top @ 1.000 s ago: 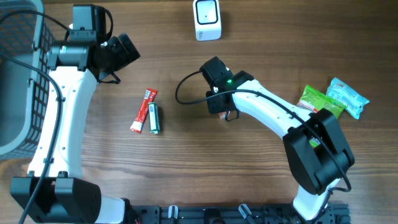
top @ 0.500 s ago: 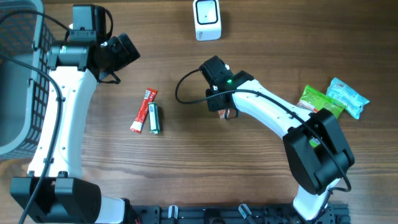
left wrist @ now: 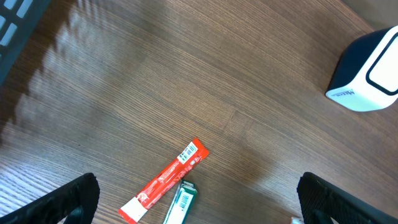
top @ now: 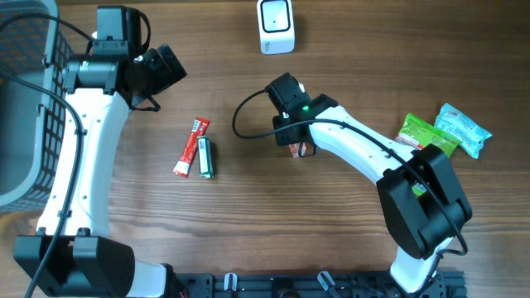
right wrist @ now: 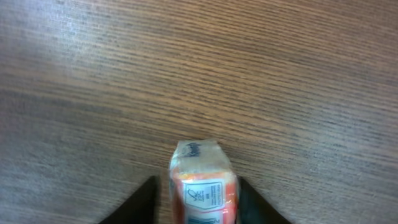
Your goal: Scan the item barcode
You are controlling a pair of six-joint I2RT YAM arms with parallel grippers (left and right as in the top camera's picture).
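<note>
Hovering just beside the grey basket [top: 25, 124], my left gripper [top: 168, 68] is standing wide open, nothing between its fingers [left wrist: 78, 196]. To its right, a red stick packet [left wrist: 165, 180] and a green tube [left wrist: 181, 202] are lying side by side, touching. The white scanner [top: 276, 25] is sitting at the far edge of the table [top: 248, 232]. My right gripper [right wrist: 198, 194] is clamping the small orange packet [right wrist: 203, 177] end-on at mid-table. A green pouch [top: 421, 132] and a pale blue pouch [top: 464, 128] are lying together at the far right.
</note>
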